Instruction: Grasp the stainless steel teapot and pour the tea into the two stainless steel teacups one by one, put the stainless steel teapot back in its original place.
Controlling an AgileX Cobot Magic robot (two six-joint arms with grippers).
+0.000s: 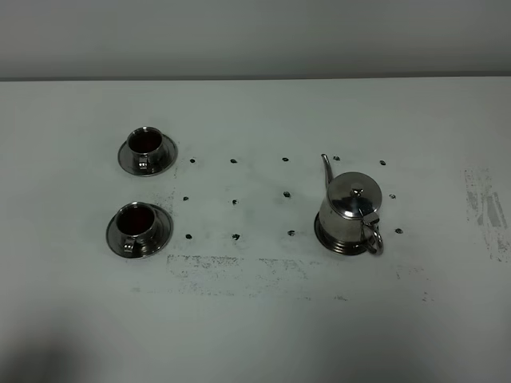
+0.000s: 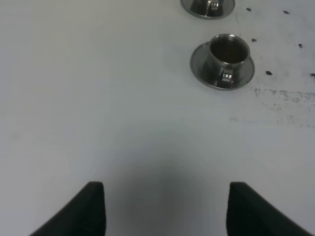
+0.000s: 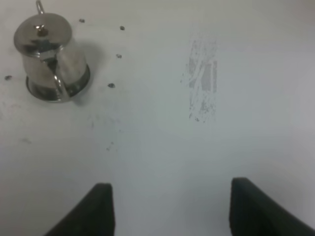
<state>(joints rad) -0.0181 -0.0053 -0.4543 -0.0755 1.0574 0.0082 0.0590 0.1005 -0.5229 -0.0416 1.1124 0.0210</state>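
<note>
Overhead view of a white table [image 1: 255,335] marked with small black dots. At the right of centre stands the stainless steel teapot [image 1: 351,211], upright on its flared base, lid on, thin spout pointing toward the top of the frame, loop handle toward the bottom. At the left are the 2 stainless steel teacups on saucers: the far teacup [image 1: 145,144] in the upper left and the near teacup [image 1: 136,223] below it, well apart from the teapot. Both cups look dark reddish inside, which may be tea, so the pouring may already be done and the pot returned; equally this could be the start, and the pictures do not settle which. No arm appears in the overhead view. In the left wrist view the left gripper [image 2: 166,209] shows 2 dark fingertips spread apart over bare table, holding nothing. In the right wrist view the right gripper [image 3: 170,209] likewise stands wide open and empty, with the teapot in the upper left of that frame, well apart from it.
</note>
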